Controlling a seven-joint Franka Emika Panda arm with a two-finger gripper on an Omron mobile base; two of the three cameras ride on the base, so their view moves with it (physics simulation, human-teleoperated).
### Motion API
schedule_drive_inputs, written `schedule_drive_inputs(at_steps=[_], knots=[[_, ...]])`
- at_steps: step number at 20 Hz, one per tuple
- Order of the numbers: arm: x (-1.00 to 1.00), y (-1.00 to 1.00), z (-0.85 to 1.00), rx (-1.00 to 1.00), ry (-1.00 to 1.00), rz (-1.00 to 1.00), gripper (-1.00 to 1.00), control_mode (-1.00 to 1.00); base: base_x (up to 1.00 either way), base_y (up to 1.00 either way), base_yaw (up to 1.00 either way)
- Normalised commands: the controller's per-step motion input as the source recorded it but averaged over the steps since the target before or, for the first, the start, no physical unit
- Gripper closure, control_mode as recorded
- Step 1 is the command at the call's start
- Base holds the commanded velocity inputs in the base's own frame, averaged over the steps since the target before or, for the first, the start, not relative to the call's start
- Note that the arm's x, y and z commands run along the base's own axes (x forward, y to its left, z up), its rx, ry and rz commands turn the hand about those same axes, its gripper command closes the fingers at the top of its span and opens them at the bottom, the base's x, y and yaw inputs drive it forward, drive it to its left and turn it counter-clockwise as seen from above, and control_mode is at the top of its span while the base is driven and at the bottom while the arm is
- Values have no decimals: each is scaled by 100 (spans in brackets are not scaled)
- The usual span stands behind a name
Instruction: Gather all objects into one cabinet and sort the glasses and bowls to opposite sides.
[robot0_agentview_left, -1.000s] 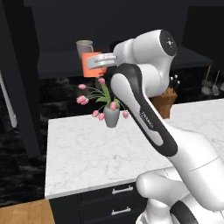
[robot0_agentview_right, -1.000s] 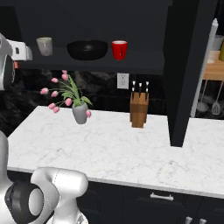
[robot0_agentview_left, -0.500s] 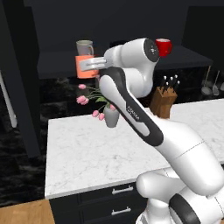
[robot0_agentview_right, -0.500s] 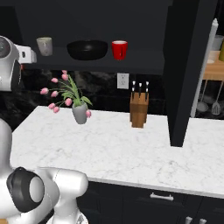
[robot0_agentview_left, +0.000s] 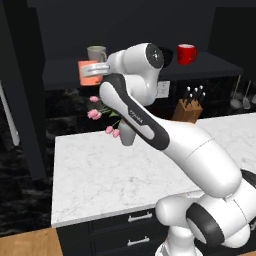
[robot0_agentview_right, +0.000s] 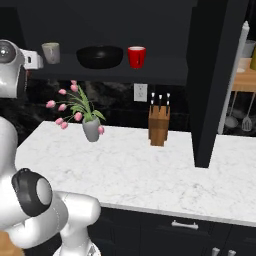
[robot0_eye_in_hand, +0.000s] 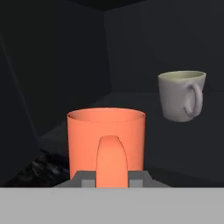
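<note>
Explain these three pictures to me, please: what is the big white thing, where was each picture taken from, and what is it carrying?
The white thing is a robot arm on a wheeled base, in a computer-drawn kitchen. Two pictures come from cameras on the base, behind the arm to its left and right. The third comes from a camera on its hand, looking along the pincer.

The pincer is shut on the handle of an orange mug and holds it at the open black cabinet's shelf. On that shelf stand a pale grey mug, a wide black bowl and a red mug, in that order from left to right.

On the white marble counter below stand a grey vase of pink tulips and a wooden knife block.
</note>
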Motion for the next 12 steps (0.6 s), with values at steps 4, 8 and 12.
schedule_drive_inputs(at_steps=[4,8,12], knots=[[54,28,0,-2,0,-5,100,-100,0,0,0],[51,24,0,-2,0,-6,100,-100,0,0,0],[38,19,-2,-2,0,-3,100,-100,0,0,0]])
